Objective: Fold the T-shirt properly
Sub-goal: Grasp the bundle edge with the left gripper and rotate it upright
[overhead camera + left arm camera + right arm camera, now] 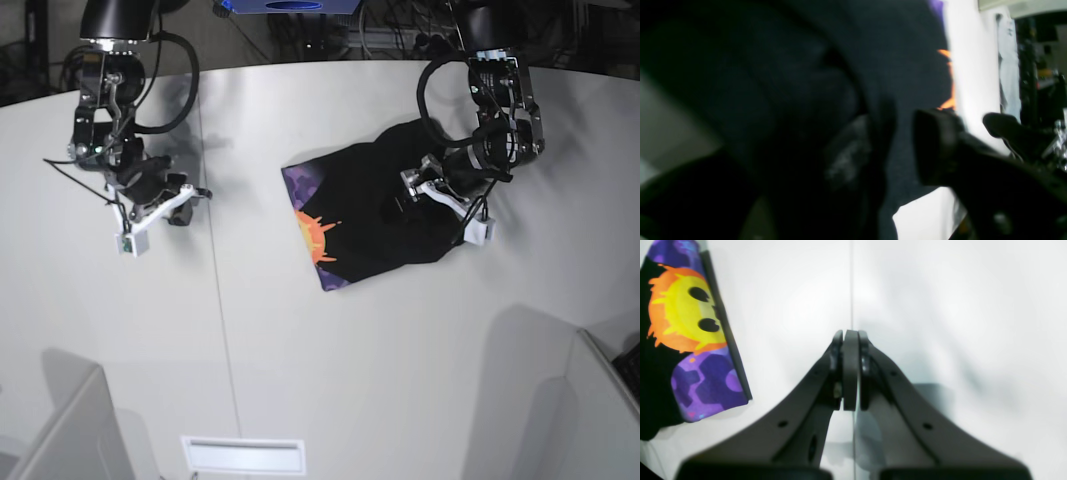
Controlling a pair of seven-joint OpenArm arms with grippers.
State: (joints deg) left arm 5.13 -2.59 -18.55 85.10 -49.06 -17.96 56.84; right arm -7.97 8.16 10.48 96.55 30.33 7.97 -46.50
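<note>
The T-shirt [385, 210] is lying on the white desk [300, 350] as a folded, rumpled dark bundle, mostly plain black on top. A strip of purple camouflage and orange sun print is showing along the edge that faces my right arm.

My left tool [418, 186] is sitting over the opposite side of the T-shirt, raised above the black cloth near that edge. In the left wrist view its two dark fingers [935, 146] are standing apart, with black cloth filling the space ahead of and beside them. The view is dark and blurred, so I am not able to tell whether any fold is lying between the fingers.

My right tool [196, 193] is hovering over bare desk, well apart from the T-shirt, on its printed side. Its fingers [850, 370] are pressed together with nothing between them. In the right wrist view the printed edge of the T-shirt [690, 340] is showing far off to one side, clear of the tool, with the desk seam [851, 283] running straight ahead of the fingertips.
</note>
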